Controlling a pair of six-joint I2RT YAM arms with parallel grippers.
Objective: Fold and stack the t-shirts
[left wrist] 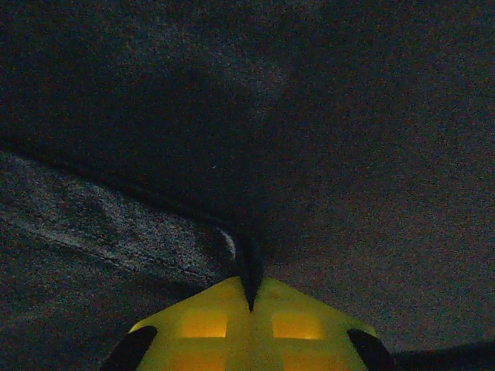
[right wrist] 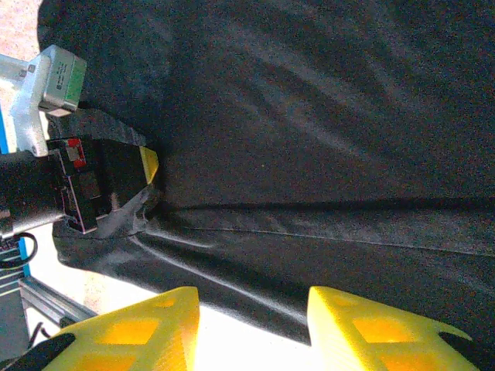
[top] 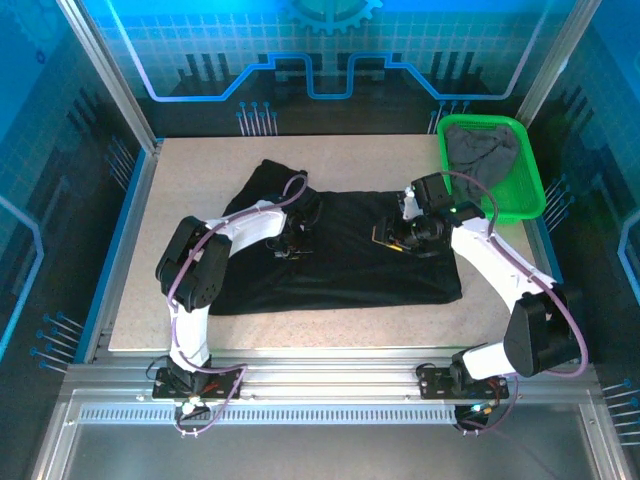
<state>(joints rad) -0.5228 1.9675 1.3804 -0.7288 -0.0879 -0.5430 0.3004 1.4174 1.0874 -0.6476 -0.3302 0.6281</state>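
A black t-shirt (top: 340, 255) lies spread across the middle of the table. My left gripper (top: 290, 246) rests on its left part. In the left wrist view the yellow fingers (left wrist: 201, 325) are shut, with a fold of black cloth (left wrist: 249, 270) pinched between the tips. My right gripper (top: 393, 239) hovers over the shirt's right part. It (right wrist: 254, 325) stands open, and a cloth edge (right wrist: 255, 297) lies just ahead of the gap. The left gripper (right wrist: 143, 182) also appears in the right wrist view, pulling the cloth into a ridge. A dark grey t-shirt (top: 482, 150) lies crumpled in the basket.
A green mesh basket (top: 525, 195) stands at the back right corner of the table. Bare table (top: 200, 165) surrounds the black shirt at the back left and along the front edge. Metal frame rails border the table at the left, right and front.
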